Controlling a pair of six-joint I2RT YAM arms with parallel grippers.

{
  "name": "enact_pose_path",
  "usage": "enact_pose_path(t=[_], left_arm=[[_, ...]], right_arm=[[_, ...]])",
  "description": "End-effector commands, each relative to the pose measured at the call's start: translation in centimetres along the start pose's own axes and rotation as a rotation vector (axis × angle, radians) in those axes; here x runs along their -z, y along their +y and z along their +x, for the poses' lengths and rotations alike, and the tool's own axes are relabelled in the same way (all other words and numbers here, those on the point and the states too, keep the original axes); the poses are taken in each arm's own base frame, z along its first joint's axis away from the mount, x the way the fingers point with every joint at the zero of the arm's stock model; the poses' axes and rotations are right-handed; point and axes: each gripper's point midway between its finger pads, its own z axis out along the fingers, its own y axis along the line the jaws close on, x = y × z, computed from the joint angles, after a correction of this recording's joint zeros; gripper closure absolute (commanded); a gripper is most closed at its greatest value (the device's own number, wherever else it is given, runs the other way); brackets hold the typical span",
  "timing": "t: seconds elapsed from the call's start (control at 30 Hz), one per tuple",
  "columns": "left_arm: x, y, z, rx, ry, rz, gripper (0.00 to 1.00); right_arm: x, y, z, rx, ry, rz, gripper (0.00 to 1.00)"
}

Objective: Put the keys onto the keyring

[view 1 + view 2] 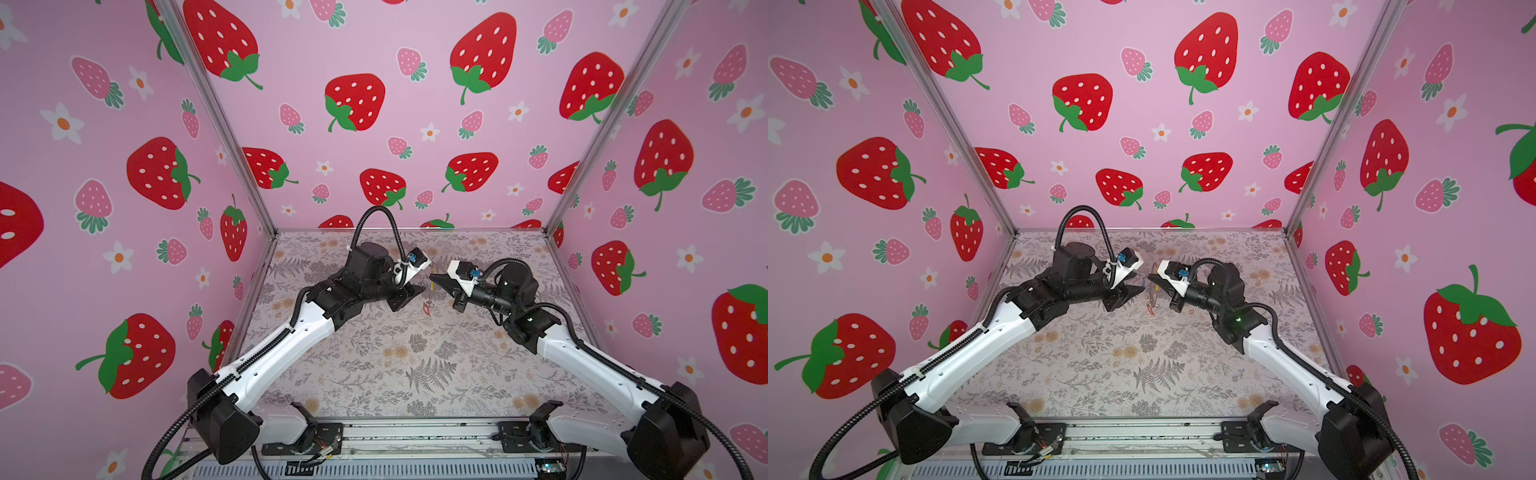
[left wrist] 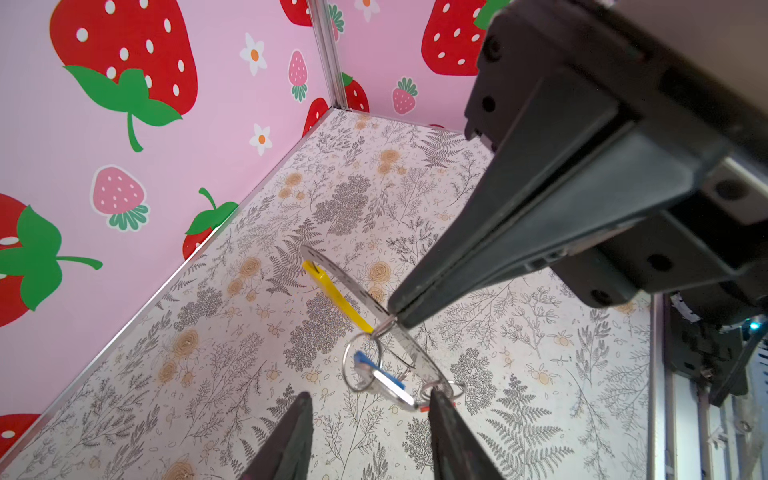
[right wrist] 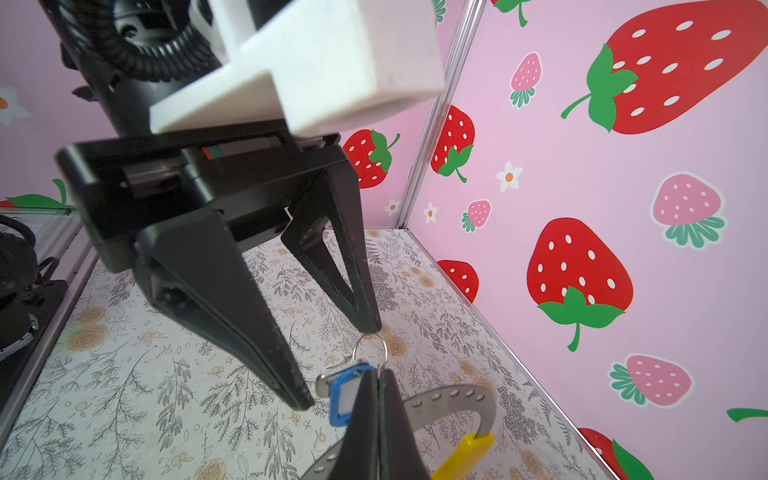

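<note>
Keyring point(image 3: 453, 397): grey perforated hoop with a yellow segment point(image 3: 465, 451). It is off the desk, held in the air at the centre of both top views point(image 1: 431, 286), between the two gripper tips.

Surface: desk point(image 1: 395, 365) is covered in a pale print of grey ferns and tan flowers.

Room: three pink walls point(image 1: 374, 62) printed with red and pink strawberries and white daisies. Aluminium posts point(image 1: 220, 120) stand at the back corners. A metal rail point(image 1: 415, 432) along the lower edge carries both arm bases.

Left arm point(image 1: 270, 361): rises from the lower left of the top views, elbow bent, wrist turned toward centre.

Left gripper point(image 2: 370, 395): jaws apart, nothing clamped between them. In the right wrist view one fingertip point(image 3: 368, 320) touches a small wire ring point(image 3: 353, 354).

Right arm point(image 1: 582, 353): comes up from the lower right, elbow bent, wrist facing the left one tip to tip.

Right gripper point(image 3: 379, 374): jaws together, clamped on a small wire ring.

Key with blue tag point(image 3: 345, 401): hangs just beside the right jaws, lower centre of the right wrist view.

Key with red tag point(image 1: 427, 308): dangles lowest, under the keyring just below centre in a top view. Cannot tell whether its ring is threaded on the keyring.
</note>
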Motion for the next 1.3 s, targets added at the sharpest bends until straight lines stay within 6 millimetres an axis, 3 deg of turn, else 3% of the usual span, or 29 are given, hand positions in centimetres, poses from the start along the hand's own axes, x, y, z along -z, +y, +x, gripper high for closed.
enact_pose_path(t=[0.0,0.17,0.37,0.6,0.8,1.1,1.27], left_arm=[[-0.1,0.1,-1.3,0.019,-0.049,-0.011,0.55],[-0.5,-0.1,-1.6,0.024,-0.062,0.014,0.74],[-0.8,-0.4,-1.8,0.026,-0.061,0.037,0.74],[-1.2,-0.6,-1.3,0.032,-0.046,0.041,0.67],[-1.5,-0.4,-1.5,0.026,-0.040,0.038,0.76],[-1.7,-0.7,-1.3,-0.002,-0.012,0.047,0.98],[-2.0,-1.2,-0.8,-0.033,0.020,0.065,1.00]], right_arm=[[0.1,-0.7,-1.9,0.017,-0.045,0.021,1.00],[0.1,-0.7,-1.9,0.017,-0.045,0.022,1.00],[0.2,-0.8,-2.1,0.022,-0.049,0.028,1.00],[0.3,-1.1,-2.4,0.026,-0.056,0.046,1.00],[0.4,-0.9,-2.7,0.025,-0.069,0.042,1.00],[0.8,-1.3,-3.0,0.027,-0.082,0.072,1.00],[1.0,-1.3,-3.5,0.037,-0.108,0.078,1.00]])
